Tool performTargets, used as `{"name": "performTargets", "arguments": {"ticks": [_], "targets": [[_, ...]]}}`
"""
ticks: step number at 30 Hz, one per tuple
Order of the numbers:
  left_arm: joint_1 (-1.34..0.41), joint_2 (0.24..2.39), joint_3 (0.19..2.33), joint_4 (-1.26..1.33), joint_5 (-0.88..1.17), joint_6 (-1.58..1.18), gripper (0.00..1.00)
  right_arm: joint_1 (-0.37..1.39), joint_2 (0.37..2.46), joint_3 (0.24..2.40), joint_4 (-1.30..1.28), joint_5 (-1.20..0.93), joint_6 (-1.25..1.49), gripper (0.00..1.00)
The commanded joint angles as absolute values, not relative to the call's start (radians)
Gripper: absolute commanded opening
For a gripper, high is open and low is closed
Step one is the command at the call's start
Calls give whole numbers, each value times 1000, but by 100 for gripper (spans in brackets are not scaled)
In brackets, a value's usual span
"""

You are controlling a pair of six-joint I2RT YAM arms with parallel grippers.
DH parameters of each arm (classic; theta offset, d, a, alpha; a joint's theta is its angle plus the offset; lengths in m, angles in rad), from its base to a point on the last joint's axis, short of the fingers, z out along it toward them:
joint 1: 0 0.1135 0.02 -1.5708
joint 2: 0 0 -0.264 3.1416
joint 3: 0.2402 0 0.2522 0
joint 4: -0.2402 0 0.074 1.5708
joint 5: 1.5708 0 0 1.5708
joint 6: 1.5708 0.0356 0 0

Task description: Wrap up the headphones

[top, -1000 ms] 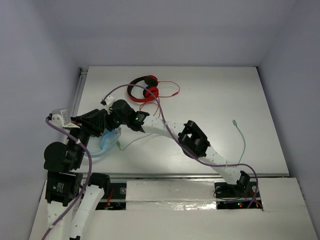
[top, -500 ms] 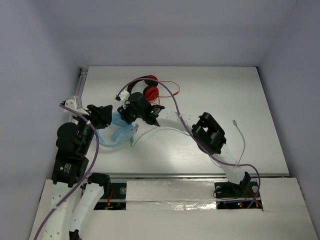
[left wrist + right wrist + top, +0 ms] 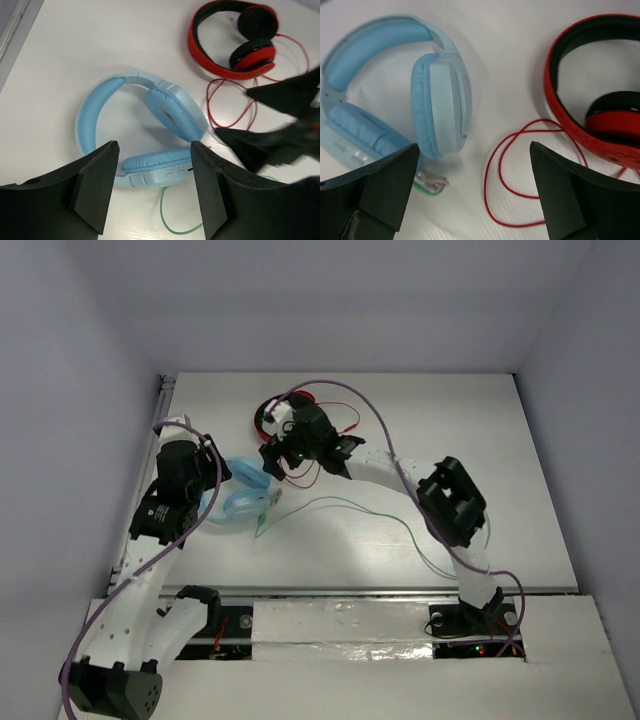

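The light-blue headphones point(image 3: 240, 498) lie flat on the white table, left of centre. They also show in the left wrist view point(image 3: 150, 125) and the right wrist view point(image 3: 440, 100). Their thin green cable point(image 3: 340, 503) leaves the near cup and trails right across the table; it shows in the left wrist view point(image 3: 170, 220), and its plug shows in the right wrist view point(image 3: 427, 186). My left gripper point(image 3: 154, 150) is open and empty, hovering above the headband. My right gripper point(image 3: 474, 150) is open and empty, just right of the headphones point(image 3: 283, 458).
Red-and-black headphones point(image 3: 235, 45) lie beyond the blue ones, partly hidden under my right wrist in the top view point(image 3: 272, 408). Their red cable point(image 3: 520, 165) loops on the table below my right gripper. The table's left rail point(image 3: 158, 430) is close to my left arm.
The right gripper moved away from the near edge. The right gripper swung toward the red headphones. The blue headphones shifted slightly right, and the green cable now lies across the table's middle.
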State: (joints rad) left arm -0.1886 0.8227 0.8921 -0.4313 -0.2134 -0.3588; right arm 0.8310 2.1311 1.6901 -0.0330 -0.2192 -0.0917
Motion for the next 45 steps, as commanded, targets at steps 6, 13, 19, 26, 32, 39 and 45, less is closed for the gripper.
{"name": "performTargets", "arguments": {"ticks": [6, 13, 19, 26, 32, 39, 45], "targets": [[-147, 948, 888, -410, -305, -338, 56, 810, 1767, 1439, 264, -292, 92, 87], [-8, 1101, 894, -400, -209, -342, 2, 810, 1439, 1169, 379, -166, 212, 0], [28, 1235, 919, -439, -282, -336, 72, 810, 1250, 1118, 327, -52, 179, 33], [75, 1362, 943, -460, -255, -315, 85, 810, 1198, 1121, 298, -34, 167, 57], [75, 1466, 931, -430, -258, -305, 81, 810, 1206, 1121, 302, -20, 152, 57], [75, 1571, 951, -356, -224, -282, 79, 810, 1219, 1126, 302, -48, 158, 57], [75, 1649, 977, -333, -196, -253, 74, 810, 1235, 1129, 296, -40, 164, 56]]}}
